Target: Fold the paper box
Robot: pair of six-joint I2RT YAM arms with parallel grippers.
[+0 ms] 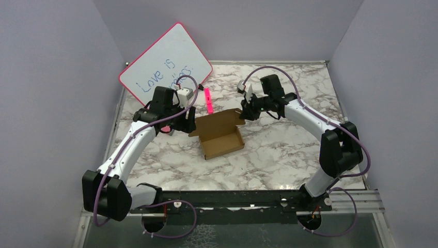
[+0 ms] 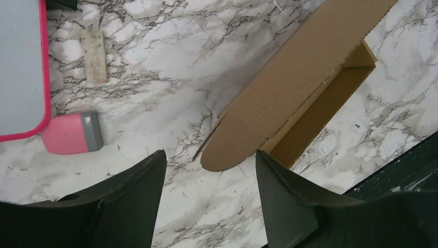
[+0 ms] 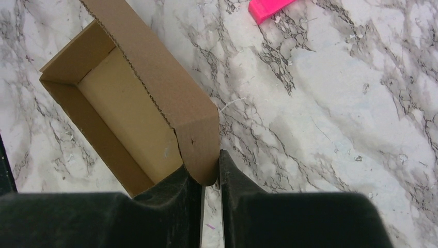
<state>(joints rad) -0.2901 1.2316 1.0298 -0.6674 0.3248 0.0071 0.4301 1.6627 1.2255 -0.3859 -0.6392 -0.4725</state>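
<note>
Right gripper [image 3: 210,170] clenched on the rounded corner of the raised lid flap of the paper box [image 3: 129,103], pads pinching the card from both sides. Top view: it meets the box at about 1 o'clock. Left gripper [image 2: 209,160] released, fingers [image 2: 139,191] spread wide. It sits at 9 o'clock of the box, and the rounded tip of a side flap lies between the two fingertips. Contact with the card is hard to judge from this angle, probably none.

Box sits near the table centre [image 1: 221,135]: tray part open upward, walls standing, lid not closed.

Surface: white marble-pattern table [image 1: 289,150] with grey veins, specks and scuffs showing in the wrist views. Black rail [image 1: 232,199] runs along the near edge at 6 o'clock. Plain lavender walls [image 1: 51,77] on three sides.

Pink-framed whiteboard [image 1: 166,64] with blue handwriting leans tilted at 11 o'clock. Pink marker [image 1: 208,100] lies at 12 o'clock of the box, apart from it. Left wrist view: pink eraser with grey end [image 2: 72,133] just beside the whiteboard edge, and a small beige block [image 2: 94,48] farther out.
</note>
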